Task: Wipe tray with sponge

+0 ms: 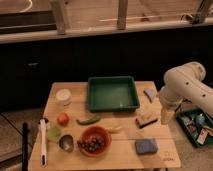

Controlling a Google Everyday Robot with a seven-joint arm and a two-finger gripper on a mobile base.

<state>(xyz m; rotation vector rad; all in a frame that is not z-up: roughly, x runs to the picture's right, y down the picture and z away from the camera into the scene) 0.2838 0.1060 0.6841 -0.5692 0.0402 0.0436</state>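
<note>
Gripper (164, 118) hangs off the white arm (186, 85) at right of frame, well above the table's right edge, just right of a tan block with dark base (146, 119). Fingers apart, nothing seen between them.

Tray (113, 105): green, square, upper centre of the table, nothing visible inside. Sponge (146, 146): blue-grey pad, lower right of the table, flat, well apart from the tray and below-left of the gripper.

Between gripper and tray: the tan block, plus a small grey wedge (150, 94) just right of the tray's rim.

Other clutter, left and centre:
- white round container (63, 96), left of tray
- red-orange fruit (62, 119)
- long green vegetable (88, 120)
- small yellow item (114, 129), can't tell what
- red bowl (94, 134) of dark round fruit, bottom centre
- metal cup (66, 143)
- white-handled tool (43, 142) along the left edge

Dark green bin (191, 130) of mixed small items sits off the table at far right, partly behind the arm.

Surface: light wooden table (120, 157). Behind: dark cabinet front, pale ledge and window frame across the top. Tiled floor lower left.
</note>
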